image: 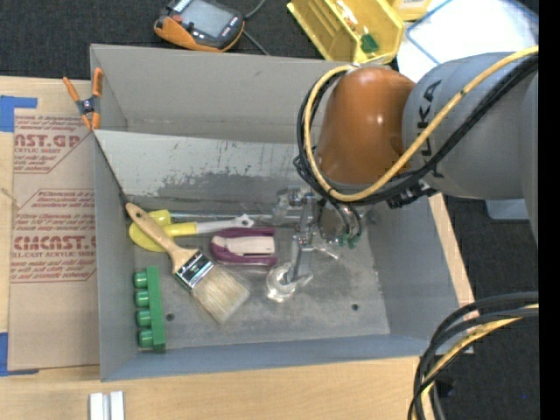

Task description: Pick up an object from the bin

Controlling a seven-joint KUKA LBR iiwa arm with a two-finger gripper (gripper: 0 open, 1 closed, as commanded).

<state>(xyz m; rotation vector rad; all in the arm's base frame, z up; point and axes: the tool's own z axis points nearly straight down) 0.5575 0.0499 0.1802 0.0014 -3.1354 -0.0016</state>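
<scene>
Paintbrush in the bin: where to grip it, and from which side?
The paintbrush lies flat and diagonal. Likely take its wooden handle near the ferrule, from straight above, closing across the narrow width. The bristles are soft, and the handle's far end crosses yellow-handled tools.

Green studded block; yellow-handled tools; purple-white case; tan brush; grey bin.
</scene>
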